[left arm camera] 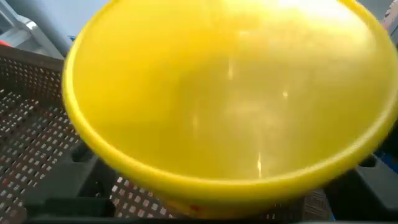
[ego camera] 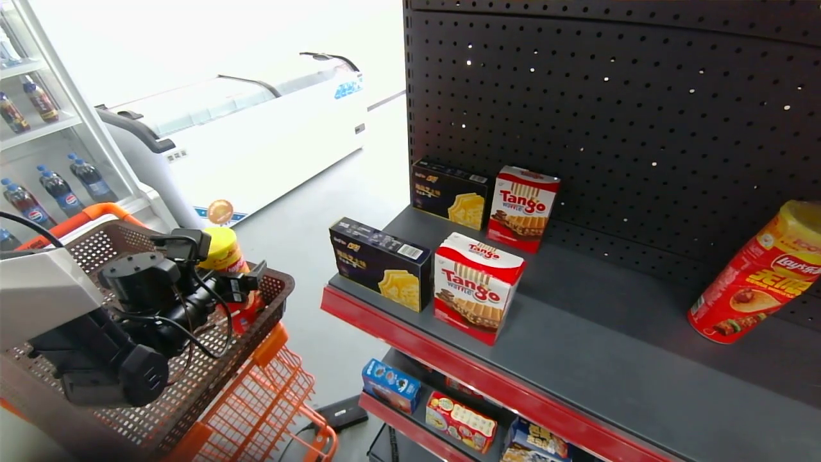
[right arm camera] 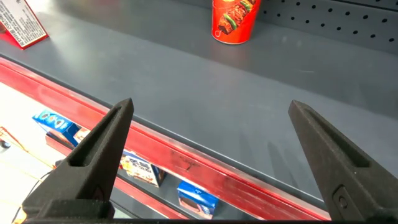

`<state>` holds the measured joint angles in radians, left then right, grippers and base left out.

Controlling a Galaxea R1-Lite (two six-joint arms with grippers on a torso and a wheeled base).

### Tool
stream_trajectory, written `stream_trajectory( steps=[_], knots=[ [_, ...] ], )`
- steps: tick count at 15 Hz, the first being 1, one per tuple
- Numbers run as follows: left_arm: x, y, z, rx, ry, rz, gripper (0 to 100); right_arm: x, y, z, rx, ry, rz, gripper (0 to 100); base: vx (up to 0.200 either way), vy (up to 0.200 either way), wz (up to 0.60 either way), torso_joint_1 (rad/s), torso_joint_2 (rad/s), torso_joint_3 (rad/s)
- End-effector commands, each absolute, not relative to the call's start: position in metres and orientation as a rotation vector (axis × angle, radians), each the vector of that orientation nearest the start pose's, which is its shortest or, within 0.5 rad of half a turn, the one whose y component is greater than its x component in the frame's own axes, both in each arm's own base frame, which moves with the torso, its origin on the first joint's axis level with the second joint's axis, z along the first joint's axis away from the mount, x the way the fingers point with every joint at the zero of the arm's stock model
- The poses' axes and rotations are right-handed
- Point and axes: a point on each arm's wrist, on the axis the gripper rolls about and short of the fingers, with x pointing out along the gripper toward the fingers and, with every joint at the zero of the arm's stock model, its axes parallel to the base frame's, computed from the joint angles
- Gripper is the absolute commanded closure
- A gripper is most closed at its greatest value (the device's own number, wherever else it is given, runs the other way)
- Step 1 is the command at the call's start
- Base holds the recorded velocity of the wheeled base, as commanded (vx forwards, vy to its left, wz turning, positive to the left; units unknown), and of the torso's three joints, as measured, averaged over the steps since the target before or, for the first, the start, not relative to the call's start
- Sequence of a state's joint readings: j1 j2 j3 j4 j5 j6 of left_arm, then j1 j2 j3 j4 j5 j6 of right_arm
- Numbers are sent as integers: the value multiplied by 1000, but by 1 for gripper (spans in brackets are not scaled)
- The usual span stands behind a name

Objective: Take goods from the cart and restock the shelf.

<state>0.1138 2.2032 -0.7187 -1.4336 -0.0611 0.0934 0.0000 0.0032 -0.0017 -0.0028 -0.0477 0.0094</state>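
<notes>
One yellow-lidded canister [ego camera: 221,247] in cart basket [ego camera: 281,282] (left hand [ego camera: 221,274] gripping).

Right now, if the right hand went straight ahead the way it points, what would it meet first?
Probably the bare grey shelf board, ahead of the red chips can; depth is unclear.

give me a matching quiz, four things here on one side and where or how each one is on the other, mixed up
1 yellow-lidded can
2 red chip can
3 front dark box
4 right gripper

a shelf's front left corner
b open over the shelf
c in the cart basket
d shelf's right side, by the pegboard

Pairs: 1-c, 2-d, 3-a, 4-b
</notes>
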Motion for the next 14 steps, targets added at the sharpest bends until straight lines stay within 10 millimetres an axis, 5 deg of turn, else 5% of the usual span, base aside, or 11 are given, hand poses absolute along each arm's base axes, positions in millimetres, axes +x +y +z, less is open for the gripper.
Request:
stream_trajectory(
  steps=[1,4,5,9,14],
  knots=[
    [385,43,62,91,32,52,0,-23,-1,76,9,-2,-48,0,0,0,0,0,0,0],
    [396,44,57,89,22,53,0,-23,-1,76,9,-2,-48,0,0,0,0,0,0,0],
    [398,45,58,84,21,51,100,-23,-1,76,9,-2,-48,0,0,0,0,0,0,0],
    [398,41,66,91,-10,48,100,-23,-1,76,9,-2,-48,0,0,0,0,0,0,0],
    [381,39,134,99,-109,63,100,-23,-1,76,9,-2,-48,0,0,0,0,0,0,0]
  ],
)
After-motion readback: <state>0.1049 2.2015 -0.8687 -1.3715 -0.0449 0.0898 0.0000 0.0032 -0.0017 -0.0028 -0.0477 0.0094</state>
